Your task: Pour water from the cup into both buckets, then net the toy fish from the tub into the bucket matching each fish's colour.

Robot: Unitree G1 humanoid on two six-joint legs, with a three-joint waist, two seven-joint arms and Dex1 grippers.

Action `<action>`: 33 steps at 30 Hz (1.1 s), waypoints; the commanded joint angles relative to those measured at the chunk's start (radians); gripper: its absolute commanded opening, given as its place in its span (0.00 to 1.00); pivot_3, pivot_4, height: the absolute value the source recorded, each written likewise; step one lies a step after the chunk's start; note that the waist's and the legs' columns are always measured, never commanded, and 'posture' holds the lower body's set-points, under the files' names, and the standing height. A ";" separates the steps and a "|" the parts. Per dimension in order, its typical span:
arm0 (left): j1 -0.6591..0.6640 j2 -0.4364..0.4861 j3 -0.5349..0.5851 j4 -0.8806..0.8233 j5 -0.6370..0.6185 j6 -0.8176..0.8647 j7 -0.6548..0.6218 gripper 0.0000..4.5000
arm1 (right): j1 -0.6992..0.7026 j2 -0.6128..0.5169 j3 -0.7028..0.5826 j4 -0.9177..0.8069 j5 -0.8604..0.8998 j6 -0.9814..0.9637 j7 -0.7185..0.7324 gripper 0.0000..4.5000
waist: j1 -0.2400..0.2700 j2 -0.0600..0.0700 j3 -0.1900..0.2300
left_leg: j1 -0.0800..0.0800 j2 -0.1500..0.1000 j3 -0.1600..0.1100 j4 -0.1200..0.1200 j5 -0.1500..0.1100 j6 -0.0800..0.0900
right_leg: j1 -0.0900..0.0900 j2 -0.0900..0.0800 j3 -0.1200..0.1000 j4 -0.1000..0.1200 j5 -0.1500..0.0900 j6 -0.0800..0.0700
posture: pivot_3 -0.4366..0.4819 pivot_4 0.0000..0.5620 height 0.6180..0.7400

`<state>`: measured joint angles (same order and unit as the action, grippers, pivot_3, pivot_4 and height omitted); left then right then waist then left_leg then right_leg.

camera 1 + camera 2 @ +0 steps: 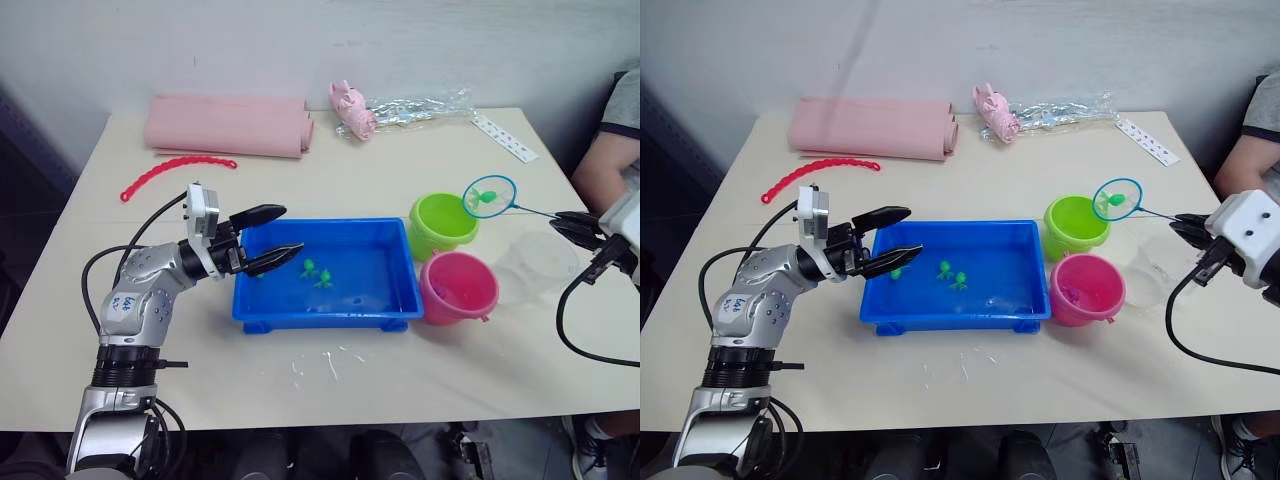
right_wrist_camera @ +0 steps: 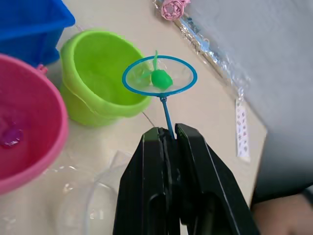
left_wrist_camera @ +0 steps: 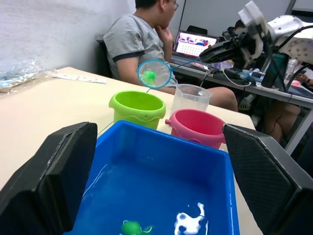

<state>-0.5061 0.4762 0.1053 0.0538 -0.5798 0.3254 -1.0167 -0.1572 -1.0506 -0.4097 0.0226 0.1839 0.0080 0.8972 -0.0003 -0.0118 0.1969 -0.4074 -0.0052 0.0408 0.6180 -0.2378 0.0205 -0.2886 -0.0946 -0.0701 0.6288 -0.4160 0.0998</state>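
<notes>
Right wrist view shows the right gripper point(image 2: 167, 134) clamped on the net point(image 2: 159, 74) handle, a green fish point(image 2: 161, 79) held near the green bucket's point(image 2: 98, 83) rim, so a tilt risks spilling it outside.

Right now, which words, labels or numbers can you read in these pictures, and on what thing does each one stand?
None reads clearly.
White strip at the table's far right: dark marks, too small to read.
Left arm's sticker: blue characters, too blurred to quote.
Laptop screen behind the person: too small to read.
</notes>
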 commanded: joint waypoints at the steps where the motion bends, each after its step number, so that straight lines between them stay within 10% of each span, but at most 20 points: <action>1: -0.021 -0.015 -0.005 -0.012 0.010 -0.033 -0.002 0.99 | -0.034 -0.025 0.040 0.041 -0.115 -0.188 -0.050 0.00 | 0.000 0.000 0.000 | 0.000 0.000 0.000 0.000 0.000 0.000 | 0.000 0.000 0.000 0.000 0.000 0.000 | 0.48 0.27 1.00; 24: -0.024 -0.111 -0.025 0.065 0.049 -0.158 -0.005 0.99 | 0.053 -0.149 0.083 0.038 -0.762 -0.599 -0.524 0.00 | 0.001 0.001 0.000 | -0.001 0.000 0.000 0.003 0.000 0.000 | 0.000 0.000 0.000 0.002 0.000 0.000 | 0.48 0.27 1.00; 28: -0.026 -0.123 -0.021 0.080 0.050 -0.176 -0.011 0.99 | 0.061 -0.137 0.069 0.032 -0.700 -0.604 -0.519 0.00 | 0.000 0.001 0.000 | -0.001 0.000 0.000 0.003 0.000 0.000 | 0.000 0.000 0.000 0.002 0.000 0.000 | 0.48 0.27 1.00; 33: -0.016 -0.092 0.005 0.078 0.032 -0.179 -0.039 0.99 | 0.025 -0.029 0.033 -0.046 -0.219 -0.371 -0.321 0.00 | 0.000 0.001 0.000 | -0.001 0.000 0.000 0.004 0.000 0.000 | 0.000 0.000 0.000 0.003 0.000 0.000 | 0.48 0.27 1.00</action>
<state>-0.5318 0.3620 0.0799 0.1518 -0.5286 0.1603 -1.0357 -0.1140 -1.0855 -0.3318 0.0377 -0.2355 -0.4520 0.4944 -0.0008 -0.0112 0.1974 -0.4082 -0.0050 0.0403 0.6216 -0.2375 0.0206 -0.2883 -0.0941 -0.0707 0.6317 -0.4160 0.0998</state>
